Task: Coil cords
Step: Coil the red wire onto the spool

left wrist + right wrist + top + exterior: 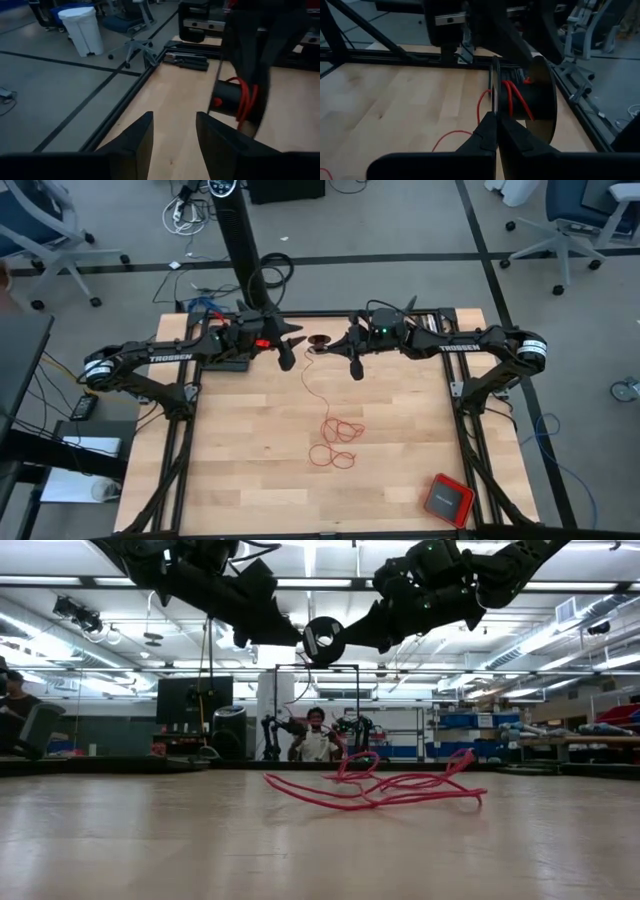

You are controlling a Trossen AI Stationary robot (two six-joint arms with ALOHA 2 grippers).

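The right end effector is held above the far middle of the table, its fingers closed on the flange of a dark spool. A few turns of the red cord sit on the spool's core. From there the cord hangs down to the table and lies in loose loops near its middle. The left end effector hovers just beside the spool, fingers apart and empty. A red box rests at the near right corner.

Red cord too thin to trace loop by loop; spool partly hidden behind blurred dark gripper.
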